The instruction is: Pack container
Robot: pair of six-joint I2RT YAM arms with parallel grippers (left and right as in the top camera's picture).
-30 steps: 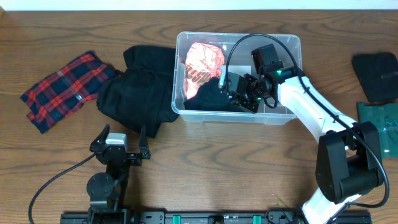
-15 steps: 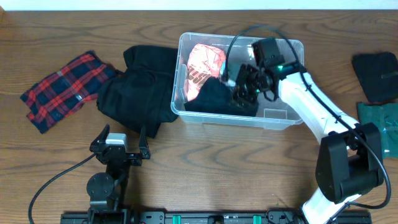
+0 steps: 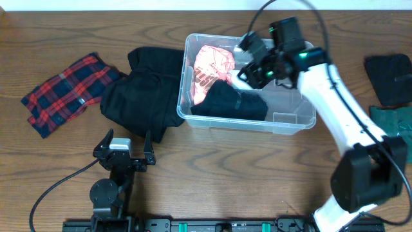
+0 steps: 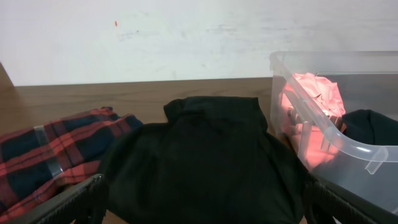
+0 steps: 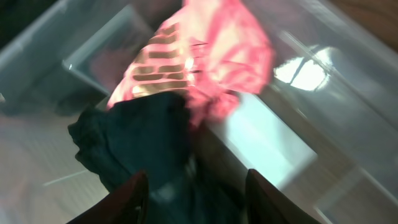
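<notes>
1. Counting the task's thing first: one clear plastic container (image 3: 286, 103) stands on the tabletop (image 3: 225, 167), right of centre and toward the far edge, long sides running left to right.
2. Two garments lie inside it. A pink patterned one (image 3: 212, 61) fills the far-left corner, and a dark folded one (image 3: 228, 103) lies along the front wall, touching it. The right half of the floor is bare.
3. Four pieces lie outside. A black garment pile (image 3: 141, 90) presses against the container's left wall, with a red-and-blue plaid cloth (image 3: 64, 90) just beyond it. A black piece (image 3: 389, 77) and a green piece (image 3: 393, 122) sit at the right edge, well apart from the container.
4. The right gripper (image 3: 248, 59) hovers over the container's far side beside the pink garment, fingers (image 5: 134, 199) partly apart and holding nothing.
5. The left gripper (image 3: 125, 143) sits near the front edge, fingers (image 4: 74, 199) spread wide and empty, facing the black pile.
6. Bare wood lies open in front of the container and to its right.
</notes>
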